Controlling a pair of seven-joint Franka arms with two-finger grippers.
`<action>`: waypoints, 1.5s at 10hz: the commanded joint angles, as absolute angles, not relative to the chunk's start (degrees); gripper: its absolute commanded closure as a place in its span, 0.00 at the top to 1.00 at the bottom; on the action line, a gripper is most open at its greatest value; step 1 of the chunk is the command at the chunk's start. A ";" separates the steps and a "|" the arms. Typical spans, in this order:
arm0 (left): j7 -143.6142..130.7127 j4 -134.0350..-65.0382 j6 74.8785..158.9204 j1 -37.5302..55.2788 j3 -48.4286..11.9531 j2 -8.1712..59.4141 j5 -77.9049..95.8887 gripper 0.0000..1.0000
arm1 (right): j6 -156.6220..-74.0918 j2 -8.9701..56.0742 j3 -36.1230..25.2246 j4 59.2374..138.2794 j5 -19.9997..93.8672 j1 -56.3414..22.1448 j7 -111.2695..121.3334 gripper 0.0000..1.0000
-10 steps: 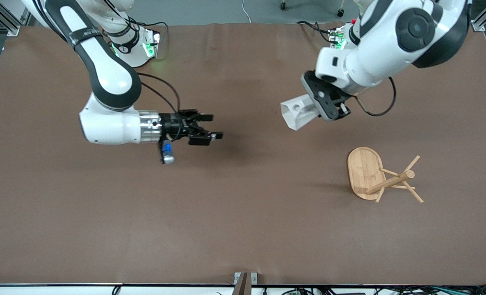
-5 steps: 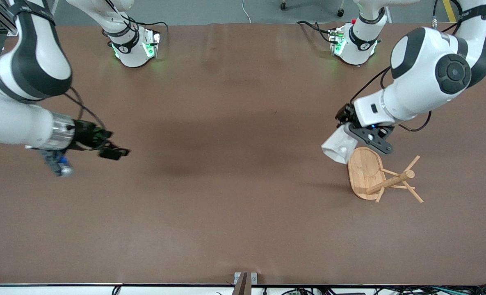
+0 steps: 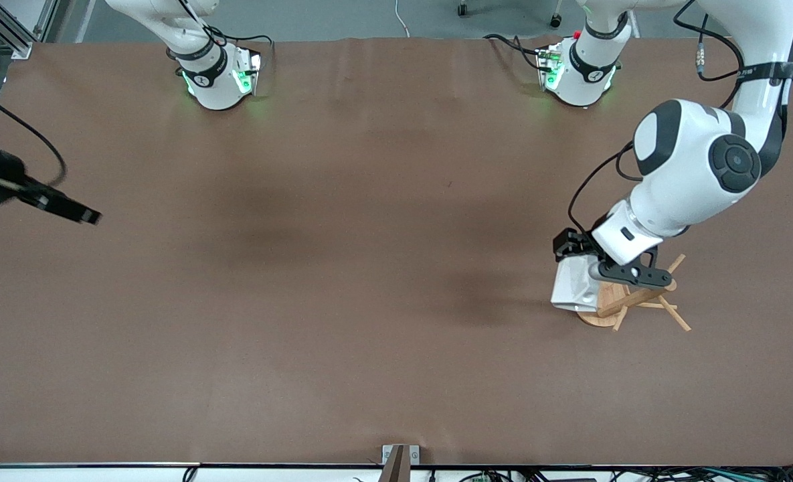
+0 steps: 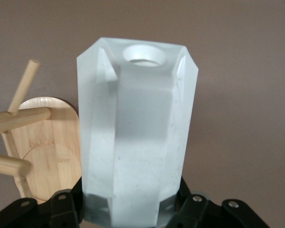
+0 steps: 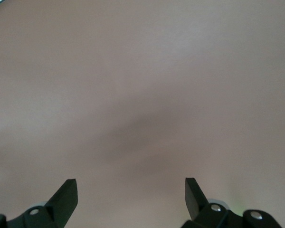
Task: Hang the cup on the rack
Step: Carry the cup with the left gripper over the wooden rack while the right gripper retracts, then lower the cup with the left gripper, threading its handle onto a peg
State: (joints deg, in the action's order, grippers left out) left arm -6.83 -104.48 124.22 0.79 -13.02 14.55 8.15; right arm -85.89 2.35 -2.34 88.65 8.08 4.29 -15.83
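My left gripper (image 3: pixel 593 268) is shut on the white faceted cup (image 3: pixel 572 288) and holds it over the rack's oval base (image 3: pixel 591 316), beside the central post (image 3: pixel 637 298). In the left wrist view the cup (image 4: pixel 137 137) fills the middle between the black fingers (image 4: pixel 66 209), and a round hole (image 4: pixel 143 53) shows at its end away from the jaws. The bamboo rack's base (image 4: pixel 47 156) and pegs (image 4: pixel 19 121) lie beside the cup there, apart from it. My right gripper (image 3: pixel 75 211) is open and empty over the table's edge at the right arm's end, and it also shows in the right wrist view (image 5: pixel 131 190).
The brown table (image 3: pixel 369 301) carries only the rack, which stands toward the left arm's end. The two arm bases (image 3: pixel 215 73) stand along the edge farthest from the front camera.
My left arm has carried the cup from over the table's middle down to over the rack's base. My right arm has drawn back from the middle to the table's edge at its own end.
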 commanded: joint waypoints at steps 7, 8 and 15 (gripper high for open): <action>-14.50 -105.29 127.62 -0.78 -12.66 17.23 7.03 0.00 | -79.63 -2.20 -2.02 84.29 0.80 4.92 -4.59 1.00; -14.59 -105.90 127.62 -1.05 -12.57 16.62 7.03 0.00 | -79.63 -2.20 -2.02 84.29 0.79 4.83 -4.48 1.00; -8.71 -116.10 128.76 -2.37 -11.87 8.01 7.82 0.00 | -82.27 -2.20 -1.32 84.46 -0.70 4.92 -1.49 1.00</action>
